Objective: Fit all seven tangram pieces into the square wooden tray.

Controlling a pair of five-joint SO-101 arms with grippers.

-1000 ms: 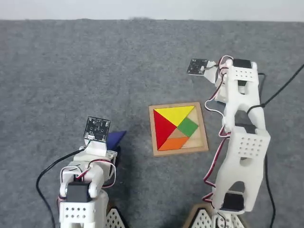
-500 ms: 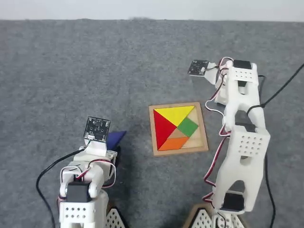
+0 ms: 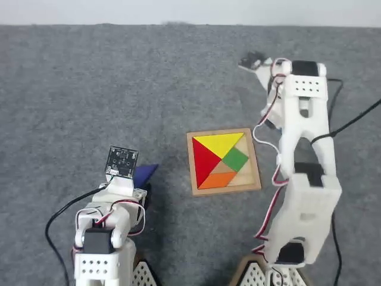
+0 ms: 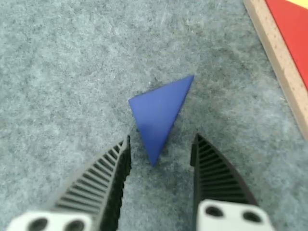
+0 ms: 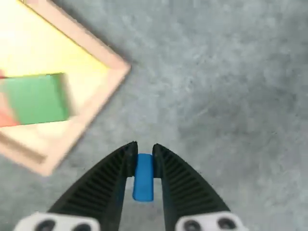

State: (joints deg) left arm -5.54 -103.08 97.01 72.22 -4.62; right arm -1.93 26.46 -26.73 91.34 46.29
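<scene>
The square wooden tray (image 3: 255, 173) lies mid-table holding yellow (image 3: 219, 143), red (image 3: 204, 161), green (image 3: 236, 159) and orange (image 3: 217, 179) pieces. A dark blue triangle (image 4: 161, 115) lies flat on the grey mat left of the tray, also seen beside the left arm as the blue triangle (image 3: 145, 173). My left gripper (image 4: 161, 139) is open, its fingers (image 4: 111, 175) straddling the triangle's near tip. My right gripper (image 5: 143, 147) is shut on a small light-blue piece (image 5: 143, 177), held above the mat just off the tray's corner (image 5: 113, 72). The green piece (image 5: 38, 96) shows in that view too.
The right arm (image 3: 303, 113) stands tall along the tray's right side, with cables hanging from it. Grey mat (image 3: 107, 83) stretches wide beyond and to the left of the tray.
The right arm has risen and swung toward the far side, its wrist camera board tilting up. The left arm and blue triangle have stayed put.
</scene>
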